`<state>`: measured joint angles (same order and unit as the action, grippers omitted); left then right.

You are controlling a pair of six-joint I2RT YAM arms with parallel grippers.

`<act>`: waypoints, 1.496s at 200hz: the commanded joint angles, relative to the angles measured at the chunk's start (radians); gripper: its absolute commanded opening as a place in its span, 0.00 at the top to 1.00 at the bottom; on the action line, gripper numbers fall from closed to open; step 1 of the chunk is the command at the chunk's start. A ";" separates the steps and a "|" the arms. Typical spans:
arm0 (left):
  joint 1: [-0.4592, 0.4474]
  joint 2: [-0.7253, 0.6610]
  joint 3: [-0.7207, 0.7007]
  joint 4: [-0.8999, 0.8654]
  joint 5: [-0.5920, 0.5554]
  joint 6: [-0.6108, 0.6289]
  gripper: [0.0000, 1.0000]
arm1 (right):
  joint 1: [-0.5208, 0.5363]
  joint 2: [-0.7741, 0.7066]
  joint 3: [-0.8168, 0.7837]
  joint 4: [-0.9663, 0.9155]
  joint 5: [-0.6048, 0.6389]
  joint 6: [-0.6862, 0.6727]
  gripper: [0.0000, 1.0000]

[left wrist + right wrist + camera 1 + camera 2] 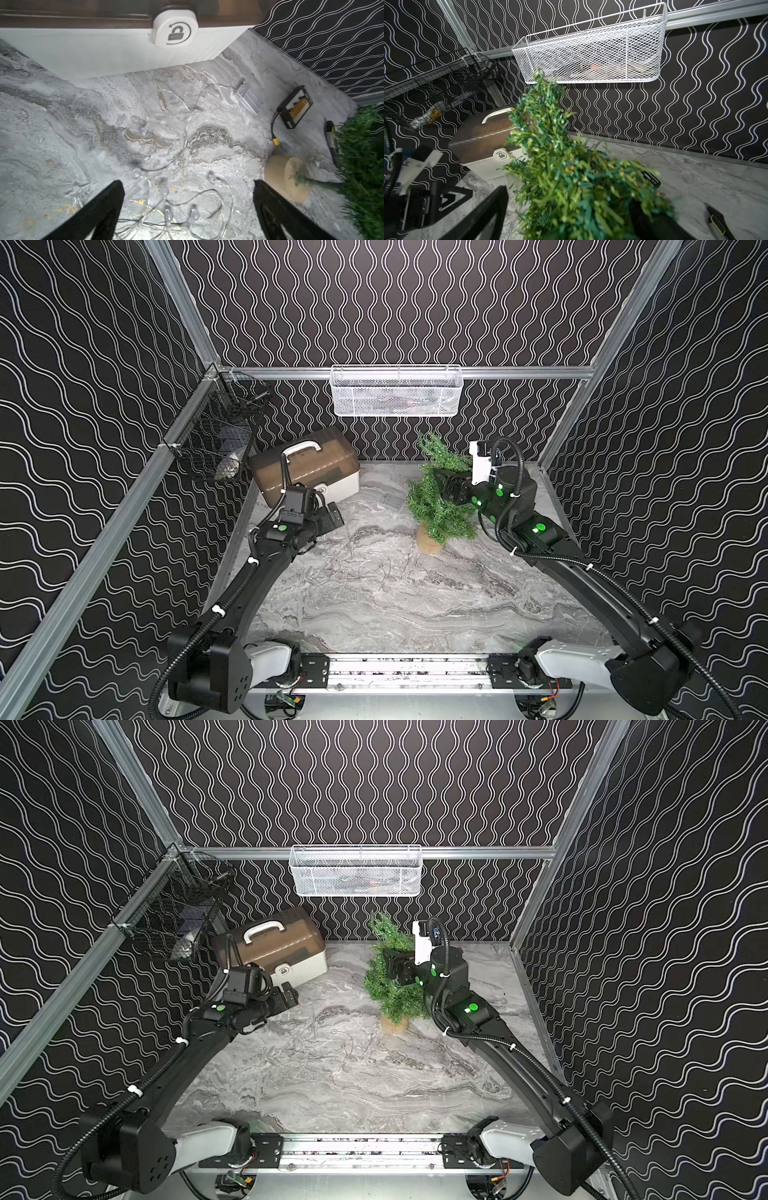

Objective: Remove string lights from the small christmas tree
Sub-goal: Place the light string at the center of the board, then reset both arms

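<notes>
string lights (168,215) are judged off the tree (436,506); left gripper (188,182) and right gripper (569,195) are both released, so only careful withdrawal is needed.

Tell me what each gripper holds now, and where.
Left gripper: nothing, open; the string lights lie on the table. Right gripper: open around mid foliage of the small christmas tree; no grip visible.

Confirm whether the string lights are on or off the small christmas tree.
Off. The string lights lie in loose loops on the table, apart from the small christmas tree, whose foliage shows no wire.
</notes>
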<state>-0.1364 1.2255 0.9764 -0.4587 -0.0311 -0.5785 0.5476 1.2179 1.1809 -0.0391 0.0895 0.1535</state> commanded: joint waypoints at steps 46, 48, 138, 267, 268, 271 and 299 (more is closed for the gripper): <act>-0.022 -0.038 -0.098 0.295 -0.228 0.147 0.01 | -0.017 -0.242 -0.071 -0.203 0.283 0.043 0.00; -0.022 -0.036 -0.101 0.300 -0.234 0.161 0.01 | -0.020 -0.248 -0.080 -0.207 0.297 0.046 0.00; -0.010 0.023 -0.461 0.854 -0.300 0.646 0.01 | -0.353 -0.214 -0.622 0.109 0.614 0.111 0.01; 0.034 0.431 -0.618 1.514 -0.255 0.577 0.01 | -0.436 0.403 -0.895 1.221 0.341 -0.110 0.00; 0.035 0.433 -0.618 1.519 -0.256 0.579 0.01 | -0.437 0.401 -0.895 1.218 0.340 -0.107 0.00; 0.035 0.435 -0.619 1.527 -0.256 0.582 0.01 | -0.442 0.397 -0.897 1.213 0.335 -0.101 0.00; 0.036 0.430 -0.620 1.511 -0.258 0.578 0.01 | -0.460 0.498 -0.898 1.336 0.294 -0.130 0.00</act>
<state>-0.1028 1.6520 0.3550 0.9874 -0.2985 0.0013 0.0940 1.6352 0.2844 1.0966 0.4503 0.0570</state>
